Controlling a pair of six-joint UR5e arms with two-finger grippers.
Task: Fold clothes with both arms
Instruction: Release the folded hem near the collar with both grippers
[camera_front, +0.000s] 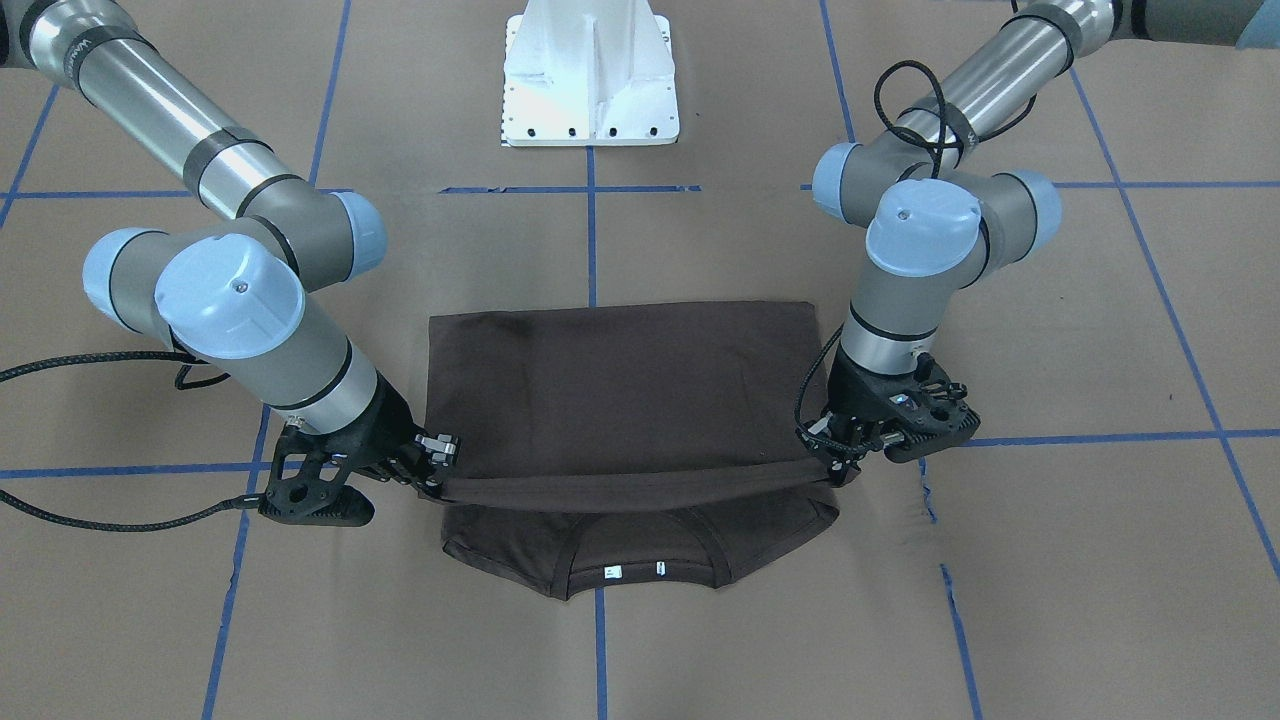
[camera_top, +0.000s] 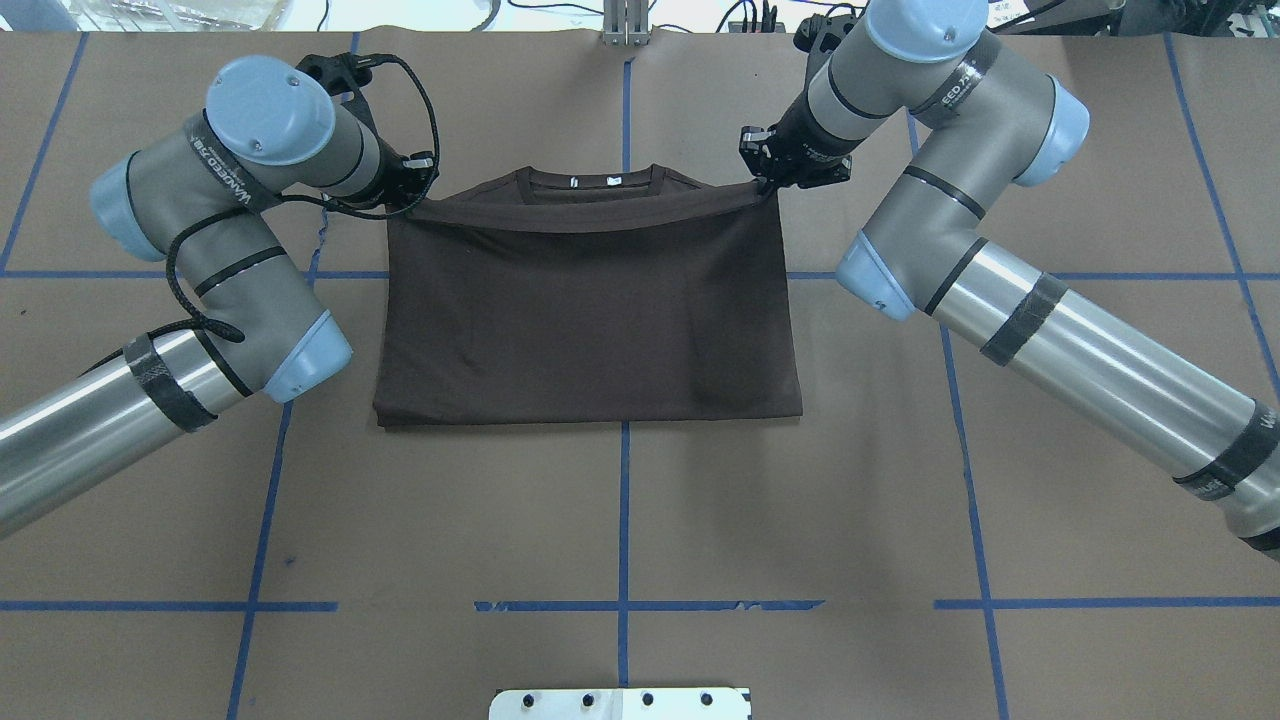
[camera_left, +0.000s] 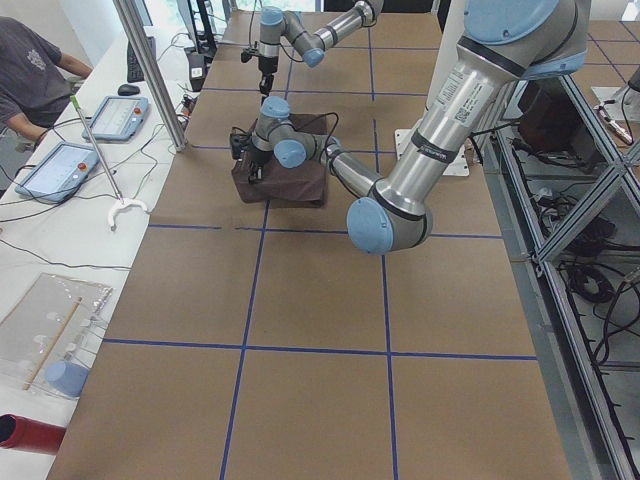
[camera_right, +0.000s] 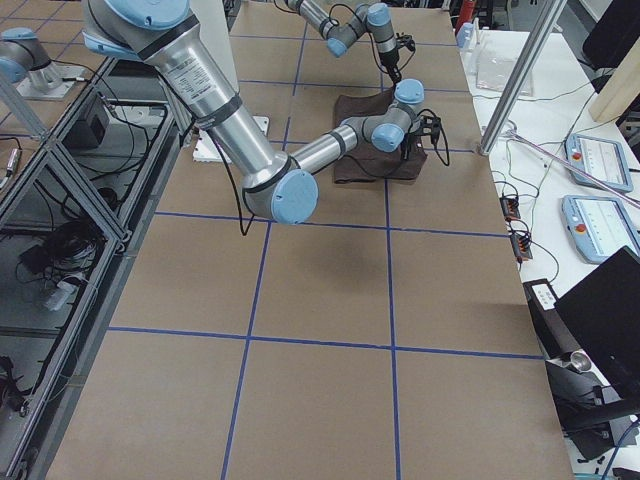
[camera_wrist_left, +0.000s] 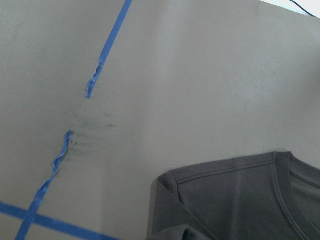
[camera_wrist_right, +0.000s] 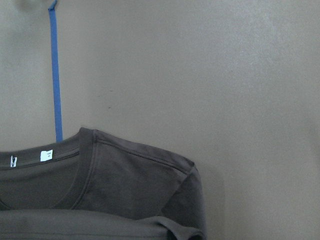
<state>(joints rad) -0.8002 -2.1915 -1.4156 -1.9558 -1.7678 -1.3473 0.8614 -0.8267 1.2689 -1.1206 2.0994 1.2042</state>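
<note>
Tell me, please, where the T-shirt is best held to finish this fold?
At both ends of its lifted edge, from the outer sides, where the left gripper and right gripper pinch the T-shirt: that edge runs taut and straight between them, near the collar.

A robotics lab: teach pendants (camera_left: 55, 170), aluminium post (camera_left: 148, 70), tape-gridded table (camera_left: 320, 400).

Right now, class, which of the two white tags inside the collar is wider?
The wide tag nearer the right gripper; the narrow tag is a sliver.
</note>
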